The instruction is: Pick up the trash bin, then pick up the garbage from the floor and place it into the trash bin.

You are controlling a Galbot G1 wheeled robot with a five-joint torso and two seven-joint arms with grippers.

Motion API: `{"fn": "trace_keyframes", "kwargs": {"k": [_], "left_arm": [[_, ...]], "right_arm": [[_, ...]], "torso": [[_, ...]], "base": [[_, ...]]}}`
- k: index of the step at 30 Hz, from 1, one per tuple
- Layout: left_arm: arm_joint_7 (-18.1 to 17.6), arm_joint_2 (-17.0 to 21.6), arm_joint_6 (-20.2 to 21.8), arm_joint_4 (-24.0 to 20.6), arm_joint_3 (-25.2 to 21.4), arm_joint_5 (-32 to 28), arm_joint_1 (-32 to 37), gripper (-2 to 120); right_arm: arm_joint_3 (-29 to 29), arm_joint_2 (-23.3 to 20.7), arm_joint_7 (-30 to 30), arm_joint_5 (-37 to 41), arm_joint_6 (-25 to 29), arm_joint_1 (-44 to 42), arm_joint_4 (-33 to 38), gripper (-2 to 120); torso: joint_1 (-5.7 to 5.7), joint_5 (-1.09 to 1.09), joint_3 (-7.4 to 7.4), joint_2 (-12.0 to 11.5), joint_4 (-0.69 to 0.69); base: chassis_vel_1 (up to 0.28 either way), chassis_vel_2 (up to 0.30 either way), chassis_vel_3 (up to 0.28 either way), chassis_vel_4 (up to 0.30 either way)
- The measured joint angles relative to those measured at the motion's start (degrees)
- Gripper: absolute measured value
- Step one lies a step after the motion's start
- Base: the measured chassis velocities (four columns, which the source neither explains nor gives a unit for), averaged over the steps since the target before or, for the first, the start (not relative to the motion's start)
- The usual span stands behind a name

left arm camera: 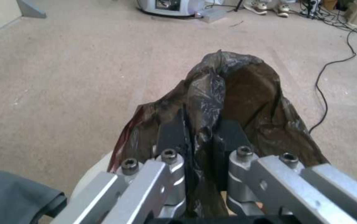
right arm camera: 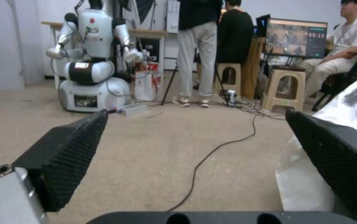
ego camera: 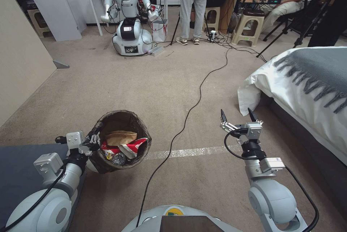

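Note:
The trash bin [ego camera: 121,116], a white pail lined with a dark brown bag, hangs off the carpet at lower left. My left gripper [ego camera: 94,138] is shut on its near rim; in the left wrist view the black fingers [left arm camera: 171,133] pinch the bag [left arm camera: 245,93] and rim. Garbage lies inside: a brown paper bag [ego camera: 120,137], a red-and-white wrapper [ego camera: 131,147], a crushed piece [ego camera: 118,159]. My right gripper [ego camera: 237,116] stands open and holds nothing, above the tan floor [ego camera: 144,80], near the bed; its fingers [right arm camera: 74,149] are spread wide in the right wrist view.
A black cable [ego camera: 188,112] runs across the carpet between my arms. A bed [ego camera: 311,91] with white sheet and grey throw is at right. Another robot [ego camera: 128,18], stools and people stand at the far end. A tape strip [ego camera: 188,151] crosses the floor.

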Motion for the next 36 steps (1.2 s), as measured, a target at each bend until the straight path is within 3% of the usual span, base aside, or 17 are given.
{"fn": "trace_keyframes", "kwargs": {"k": [11, 21, 29, 36], "left_arm": [[-7.96, 0.09, 2.70, 0.00, 1.90, -10.34, -0.12, 8], [-16.00, 2.39, 6.69, 0.00, 3.17, -27.12, -2.46, 8], [-16.08, 2.45, 6.77, 0.00, 3.69, -28.64, -3.95, 8], [-14.47, 2.32, 6.44, 0.00, 4.00, -26.28, -5.43, 8]], "right_arm": [[-0.13, 0.34, 0.60, -0.25, -0.05, -0.36, 0.03, 100], [-0.93, 0.48, 1.04, -0.64, -0.31, -0.29, -0.01, 100], [-1.13, 0.49, 1.17, -0.67, -0.42, -0.31, 0.12, 100], [-1.13, 0.31, 1.21, -0.60, -0.48, -0.11, 0.17, 100]], "torso": [[0.00, 0.00, 0.00, 0.00, 0.01], [0.00, 0.00, 0.00, 0.00, 0.01], [0.00, 0.00, 0.00, 0.00, 0.02], [0.00, 0.00, 0.00, 0.00, 0.01]], "base": [[0.000, 0.000, 0.000, 0.000], [0.000, 0.000, 0.000, 0.000], [0.000, 0.000, 0.000, 0.000], [0.000, 0.000, 0.000, 0.000]]}}
